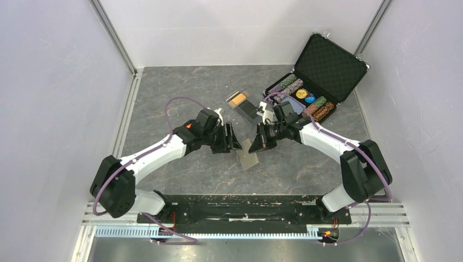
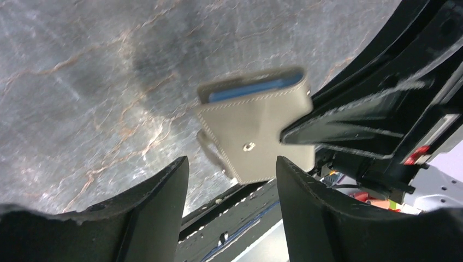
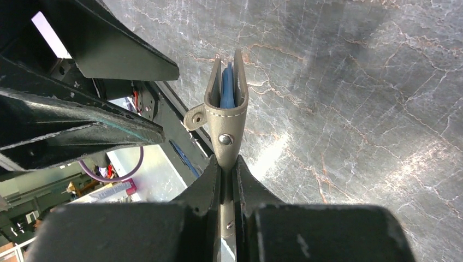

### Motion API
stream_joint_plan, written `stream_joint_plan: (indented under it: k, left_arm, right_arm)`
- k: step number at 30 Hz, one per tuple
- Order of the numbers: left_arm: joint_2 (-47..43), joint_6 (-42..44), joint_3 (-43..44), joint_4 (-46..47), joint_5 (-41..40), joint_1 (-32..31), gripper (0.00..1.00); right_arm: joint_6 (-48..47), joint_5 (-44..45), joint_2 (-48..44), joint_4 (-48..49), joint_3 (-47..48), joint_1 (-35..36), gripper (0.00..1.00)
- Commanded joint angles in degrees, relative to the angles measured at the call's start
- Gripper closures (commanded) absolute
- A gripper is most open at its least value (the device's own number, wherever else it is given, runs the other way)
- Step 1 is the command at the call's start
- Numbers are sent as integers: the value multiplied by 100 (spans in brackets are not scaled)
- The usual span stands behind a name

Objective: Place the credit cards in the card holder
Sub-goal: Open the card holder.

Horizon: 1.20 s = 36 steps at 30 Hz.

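The grey-taupe card holder point(image 3: 225, 123) hangs in the air above the table, snap side out, blue lining showing at its gaping top edge. My right gripper point(image 3: 227, 165) is shut on its lower end. In the left wrist view the card holder point(image 2: 254, 139) floats just beyond my left gripper point(image 2: 232, 166), which is open with nothing between its fingers. From above, the left gripper point(image 1: 233, 143) and right gripper point(image 1: 255, 145) face each other at mid-table, the card holder point(image 1: 249, 160) below them. An orange credit card point(image 1: 238, 99) and a black one point(image 1: 249, 111) lie behind them.
The cards rest in a clear tray point(image 1: 231, 103) at the back centre. An open black briefcase point(image 1: 330, 65) with poker chips stands at the back right. White walls close the left, right and far sides. A black rail point(image 1: 240, 210) runs along the near edge.
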Motion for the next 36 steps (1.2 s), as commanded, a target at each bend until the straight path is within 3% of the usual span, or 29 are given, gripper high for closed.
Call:
stream_joint_plan:
  k: [1, 7, 15, 21, 36]
  left_arm:
    - [544, -51, 772, -369, 6, -143, 35]
    - [1082, 105, 1353, -1069, -289, -459, 44]
    - [845, -128, 1062, -1406, -752, -529, 47]
    - [940, -323, 829, -1372, -705, -535, 54]
    - [805, -844, 247, -515, -217, -538, 60]
  right_arm:
    - [-126, -156, -73, -27, 281, 0, 100]
    - [-124, -16, -257, -29, 151, 0, 100]
    - [-131, -33, -315, -30, 91, 0, 100]
    - [-144, -76, -331, -29, 82, -6, 100]
    - [-174, -180, -267, -22, 209, -8, 100]
